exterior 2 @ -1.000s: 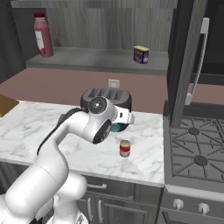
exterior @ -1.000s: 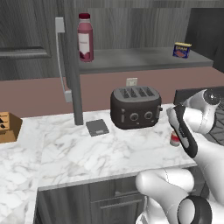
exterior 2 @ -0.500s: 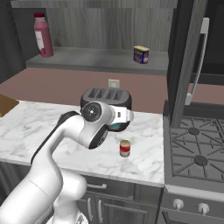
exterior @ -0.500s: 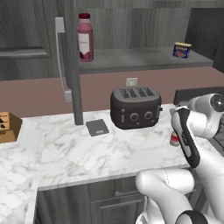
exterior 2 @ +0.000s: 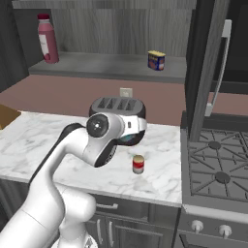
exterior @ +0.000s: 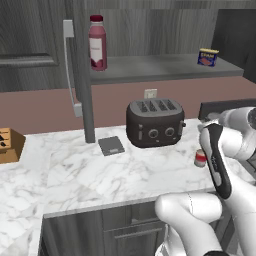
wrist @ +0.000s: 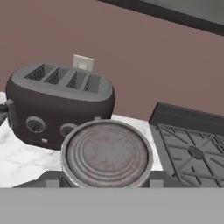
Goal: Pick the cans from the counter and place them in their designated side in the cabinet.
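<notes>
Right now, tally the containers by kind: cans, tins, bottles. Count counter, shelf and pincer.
Cans: 2, the red can on the counter, the teal can gripped in the pincer.
Tins: 1, the blue tin on the shelf.
Bottles: 1, the dark-red bottle on the shelf.
Total: 4.

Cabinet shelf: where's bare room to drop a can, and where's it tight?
Open stretch on the cabinet shelf between the dark-red bottle at one end and the blue tin near the other. On the counter, bare marble lies in front of the toaster. It is tight where the red can stands by the arm.
</notes>
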Robot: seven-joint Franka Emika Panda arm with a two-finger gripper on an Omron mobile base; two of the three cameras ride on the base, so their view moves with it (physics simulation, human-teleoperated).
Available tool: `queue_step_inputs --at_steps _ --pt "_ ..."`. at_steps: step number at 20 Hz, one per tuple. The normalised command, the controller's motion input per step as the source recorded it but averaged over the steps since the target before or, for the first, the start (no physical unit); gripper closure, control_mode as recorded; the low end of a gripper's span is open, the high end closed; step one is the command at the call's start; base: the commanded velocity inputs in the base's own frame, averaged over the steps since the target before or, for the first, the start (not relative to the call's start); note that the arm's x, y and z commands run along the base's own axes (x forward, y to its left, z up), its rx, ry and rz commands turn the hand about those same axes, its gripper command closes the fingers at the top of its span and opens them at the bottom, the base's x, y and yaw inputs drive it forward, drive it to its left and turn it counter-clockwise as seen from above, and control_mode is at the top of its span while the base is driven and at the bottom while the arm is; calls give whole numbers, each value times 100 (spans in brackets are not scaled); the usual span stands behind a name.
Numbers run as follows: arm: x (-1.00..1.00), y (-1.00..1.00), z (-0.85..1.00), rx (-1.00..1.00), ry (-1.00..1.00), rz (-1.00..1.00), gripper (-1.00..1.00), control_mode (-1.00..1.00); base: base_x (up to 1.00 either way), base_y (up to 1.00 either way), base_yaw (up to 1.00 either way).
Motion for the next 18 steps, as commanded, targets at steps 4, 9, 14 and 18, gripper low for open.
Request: queue_step_inputs --at_steps 4,9,14,18 --pt "-18 0 23 -4 0 5 100 -100 0 0 0" --pt "-18 0 22 -3 0 5 100 -100 0 0 0" --pt "-27 0 21 -2 -1 6 100 -100 0 0 0" --pt "-25 0 24 -2 0 5 100 -100 0 0 0"
